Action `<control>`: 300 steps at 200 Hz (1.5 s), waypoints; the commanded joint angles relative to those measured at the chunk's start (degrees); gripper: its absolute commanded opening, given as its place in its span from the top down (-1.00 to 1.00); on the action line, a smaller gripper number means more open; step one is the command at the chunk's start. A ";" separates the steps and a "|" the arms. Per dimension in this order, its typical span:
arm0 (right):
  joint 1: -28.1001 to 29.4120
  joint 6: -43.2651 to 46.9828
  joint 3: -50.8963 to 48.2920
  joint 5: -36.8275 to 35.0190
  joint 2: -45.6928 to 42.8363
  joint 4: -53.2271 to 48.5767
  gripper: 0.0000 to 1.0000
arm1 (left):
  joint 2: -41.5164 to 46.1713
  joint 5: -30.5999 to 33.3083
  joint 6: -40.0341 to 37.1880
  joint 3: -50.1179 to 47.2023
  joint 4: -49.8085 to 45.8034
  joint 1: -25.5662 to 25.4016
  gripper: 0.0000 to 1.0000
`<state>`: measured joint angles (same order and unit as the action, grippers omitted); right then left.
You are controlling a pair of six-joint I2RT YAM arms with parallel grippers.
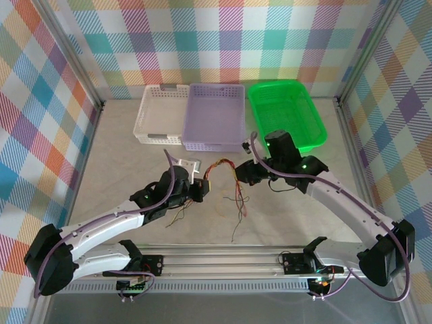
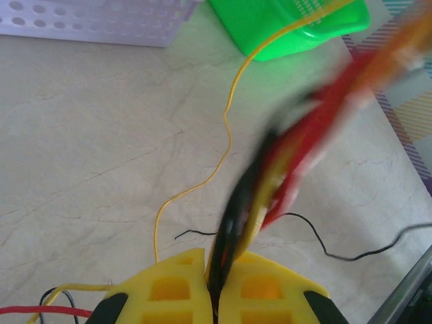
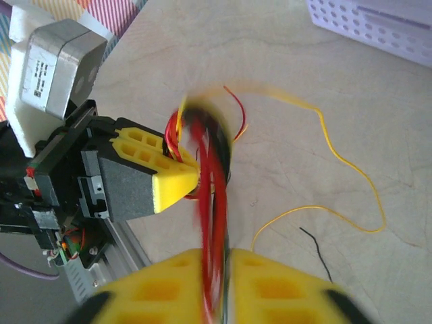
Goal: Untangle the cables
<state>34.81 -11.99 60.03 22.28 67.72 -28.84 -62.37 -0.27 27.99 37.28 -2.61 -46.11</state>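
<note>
1. While the cables are hanging as one bundle above the middle of the table, their long axis is running left to right between both arms.
2. The left gripper is clamping the bundle's left end.
3. The right gripper is straddling the right end; blur is hiding whether it is gripping.
4. Loose strands are trailing toward the near edge.

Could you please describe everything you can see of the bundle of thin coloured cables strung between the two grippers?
The bundle of thin red, yellow and black cables is a tangle of hair-like flexible wires. It arches above the pale table between the arms, pinched in the shut left gripper and running between the fingers of the right gripper; that grip is too blurred to judge. Loose ends trail onto the table.
</note>
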 commanded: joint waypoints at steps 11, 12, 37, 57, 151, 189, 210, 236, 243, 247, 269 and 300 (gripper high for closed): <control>-0.79 -2.41 -2.90 5.57 -6.90 6.54 -0.23 | -2.47 3.27 5.36 6.91 -7.71 -0.30 1.00; -0.79 -2.42 -3.03 5.62 -7.12 6.70 -0.24 | -2.61 3.31 5.47 7.01 -7.95 -0.30 1.00; -0.79 -2.95 -5.15 5.32 -11.45 9.18 -0.52 | -4.87 2.32 8.57 11.78 -11.41 -0.22 1.00; -0.79 -3.46 -6.85 7.62 -12.76 11.17 -0.54 | -5.64 0.66 11.24 14.21 -12.33 -0.21 1.00; 5.69 -7.05 -21.88 8.40 -9.13 32.85 -0.45 | -5.55 -5.59 19.96 20.60 -12.61 -0.23 1.00; 9.49 -7.46 -22.60 2.43 -3.69 37.96 -0.32 | -5.15 -7.56 24.00 20.53 -10.13 -0.23 1.00; 11.60 -6.61 -21.91 -2.08 -1.56 39.14 -0.27 | -4.86 -8.64 25.65 20.14 -8.97 -0.26 1.00; 13.22 -5.49 -20.90 -10.23 -0.38 38.47 -0.13 | -3.96 -8.79 27.06 19.66 -8.39 -0.29 1.00; 13.33 -5.33 -20.87 -11.62 -0.32 38.35 -0.09 | -3.70 -8.91 27.27 19.51 -8.29 -0.24 1.00; 13.48 -5.37 -20.84 -12.62 -0.30 38.34 -0.07 | -3.57 -8.95 27.40 19.50 -8.29 -0.28 1.00; 14.33 -5.50 -20.42 -14.44 0.47 38.69 0.01 | -3.36 -9.47 28.54 19.08 -7.63 -0.26 1.00; 16.23 -4.98 -18.86 -17.22 1.53 37.89 0.40 | -3.35 -9.81 29.77 18.67 -6.84 -0.23 1.00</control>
<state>49.47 -17.78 38.57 8.84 68.62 7.70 -67.37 -8.80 56.03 56.29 -12.93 -46.09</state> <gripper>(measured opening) 0.394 0.058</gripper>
